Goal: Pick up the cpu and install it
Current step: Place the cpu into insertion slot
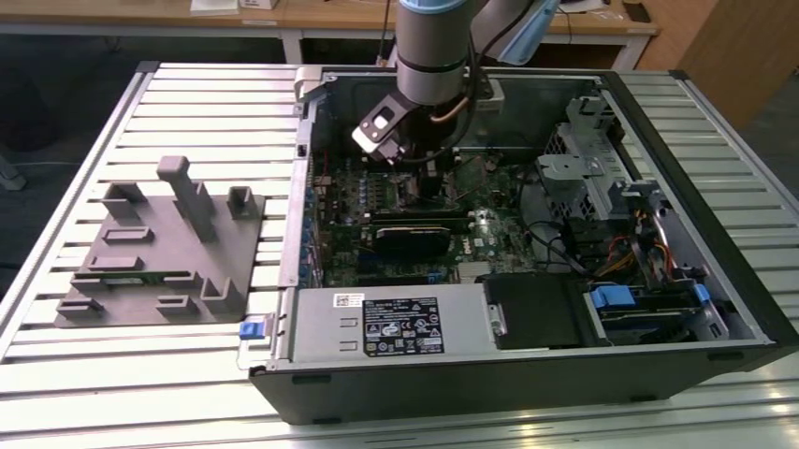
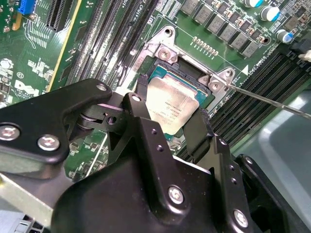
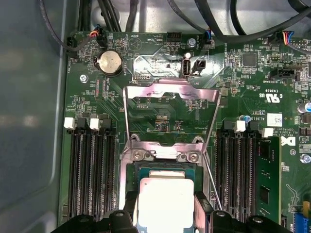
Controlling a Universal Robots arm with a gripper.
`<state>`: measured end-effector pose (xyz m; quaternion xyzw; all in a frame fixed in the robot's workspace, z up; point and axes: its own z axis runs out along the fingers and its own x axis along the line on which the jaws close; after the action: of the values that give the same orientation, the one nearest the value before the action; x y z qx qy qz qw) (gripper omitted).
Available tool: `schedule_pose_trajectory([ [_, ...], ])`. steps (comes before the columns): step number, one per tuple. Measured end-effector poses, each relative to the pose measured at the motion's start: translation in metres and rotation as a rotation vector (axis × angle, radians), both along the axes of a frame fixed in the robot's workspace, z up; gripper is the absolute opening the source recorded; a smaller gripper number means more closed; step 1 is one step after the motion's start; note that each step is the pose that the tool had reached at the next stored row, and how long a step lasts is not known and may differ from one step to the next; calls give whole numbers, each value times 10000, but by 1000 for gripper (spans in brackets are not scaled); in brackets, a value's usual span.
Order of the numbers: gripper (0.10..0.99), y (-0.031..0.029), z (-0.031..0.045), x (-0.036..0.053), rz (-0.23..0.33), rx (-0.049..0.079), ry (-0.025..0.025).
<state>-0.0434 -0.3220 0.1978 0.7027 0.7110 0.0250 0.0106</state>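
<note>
Cpu: we see the cpu at the socket on the motherboard, silver top up.
Tool: our tool reaches into the open computer case, fingers clamped on two opposite cpu edges.
Load plate: we find the load plate swung open.
Fixture: the grey fixture rests on the surface, at the exterior view's left of the case.
</note>
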Motion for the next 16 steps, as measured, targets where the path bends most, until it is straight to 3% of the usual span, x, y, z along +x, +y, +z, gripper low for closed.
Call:
schedule_pose_trajectory([
  [16, 545, 8, -47, 0, -4, 0, 0],
])
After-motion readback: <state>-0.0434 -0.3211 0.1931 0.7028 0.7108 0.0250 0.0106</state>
